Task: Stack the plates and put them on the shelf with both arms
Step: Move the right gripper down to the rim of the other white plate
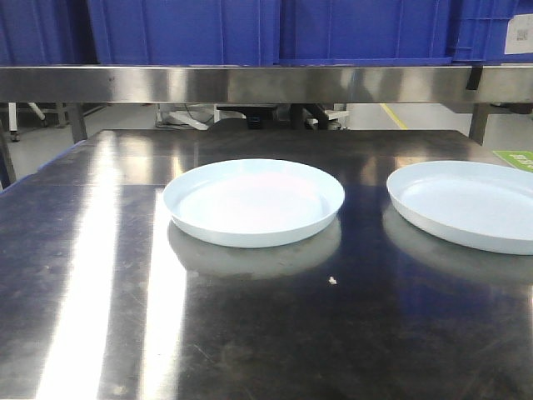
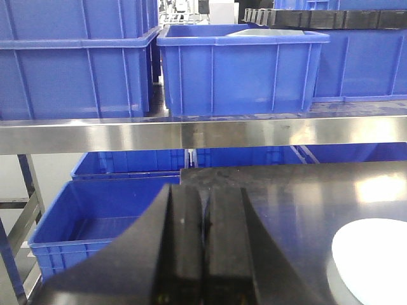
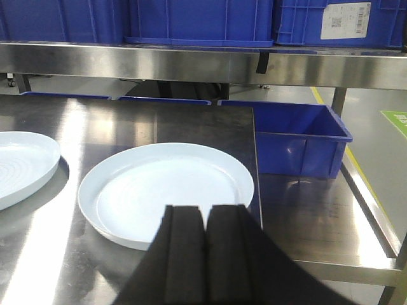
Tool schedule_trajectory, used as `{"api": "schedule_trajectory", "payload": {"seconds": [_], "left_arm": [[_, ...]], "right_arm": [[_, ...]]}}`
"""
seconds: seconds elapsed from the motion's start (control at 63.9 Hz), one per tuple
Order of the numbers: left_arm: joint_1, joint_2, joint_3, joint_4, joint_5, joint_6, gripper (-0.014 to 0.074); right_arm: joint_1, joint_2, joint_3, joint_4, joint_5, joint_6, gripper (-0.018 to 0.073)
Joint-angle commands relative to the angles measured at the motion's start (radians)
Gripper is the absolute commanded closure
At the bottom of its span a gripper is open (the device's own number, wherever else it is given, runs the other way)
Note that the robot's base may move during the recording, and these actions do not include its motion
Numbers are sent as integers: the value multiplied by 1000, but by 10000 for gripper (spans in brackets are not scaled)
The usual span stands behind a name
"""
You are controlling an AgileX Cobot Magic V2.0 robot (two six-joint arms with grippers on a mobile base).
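Left gripper (image 2: 203, 202) was closed, empty, white plate (image 2: 375, 264) ahead-right of it; right gripper (image 3: 205, 217) was closed, empty, second white plate (image 3: 168, 184) just ahead of it

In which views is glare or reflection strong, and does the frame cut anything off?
Front view: bright glare streaks cross the tabletop, the centre plate is mirrored in the steel, the right plate is cut by the frame edge. Left wrist view: the left gripper is dark. Right wrist view: glare on the steel beside the right gripper.
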Motion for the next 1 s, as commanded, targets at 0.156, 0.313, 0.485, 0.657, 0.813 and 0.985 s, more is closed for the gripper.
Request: {"api": "schedule_trajectory", "payload": {"seconds": [0.156, 0.313, 0.485, 0.657, 0.813, 0.985], "left_arm": [[0, 4, -30, 0, -82, -7, 516], [0, 4, -30, 0, -82, -7, 516], [0, 4, -30, 0, -82, -7, 516], [0, 4, -30, 0, -82, -7, 516], [0, 4, -30, 0, -82, -7, 516], [0, 4, -30, 0, -82, -7, 516]], "right_arm": [[-6, -19, 1, -10, -133, -4, 510], [-6, -9, -21, 98, -83, 102, 510], [-6, 109, -107, 192, 19, 121, 510], [-6, 336, -256, 171, 153, 30, 510], [-6, 490, -369, 171, 240, -14, 510], [-6, 615, -448, 171, 281, -14, 510]]}}
